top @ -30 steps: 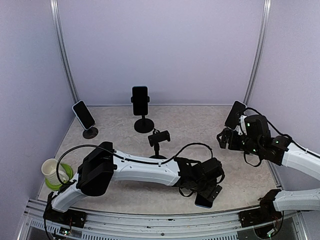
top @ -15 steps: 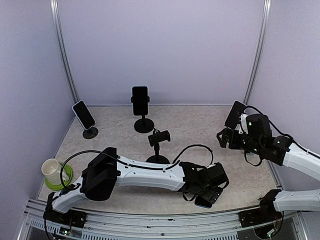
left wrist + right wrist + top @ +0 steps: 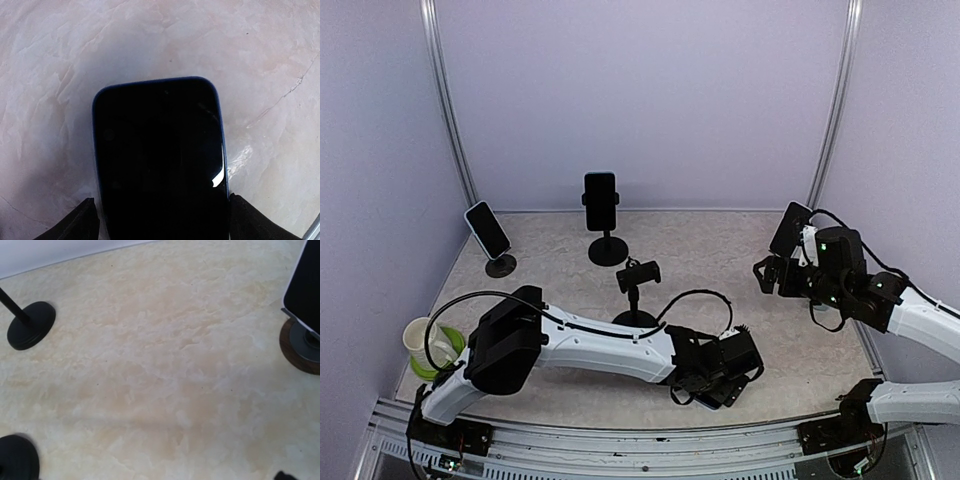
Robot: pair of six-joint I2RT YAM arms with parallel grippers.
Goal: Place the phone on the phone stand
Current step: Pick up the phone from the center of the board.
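Moved: the left claw (image 3: 718,372) has come down and slid a little left over the phone (image 3: 160,160). It now hides most of the phone from the top camera, and its jaws have begun to narrow.
Unmoved: the right claw (image 3: 767,274) hangs where it was, and nothing else has shifted except the phone, a little to the left.
Left claw: spread astride the phone's near end, with the fingers (image 3: 82,224) just beside its long edges. I cannot tell whether they touch it.
Right claw: spread, holding nothing, raised at the right side.
Phone: flat, dark face up, on the worktop (image 3: 720,250) near the front edge, right of centre.
Meaning: this looks like the start of the grasp. Closing, lifting and carrying to the empty stand (image 3: 638,273) all remain.
Phones: four, with three on stands and one flat.
Stands: four, with three filled and one empty at mid-worktop.
Cup (image 3: 423,340): one, at the far left.
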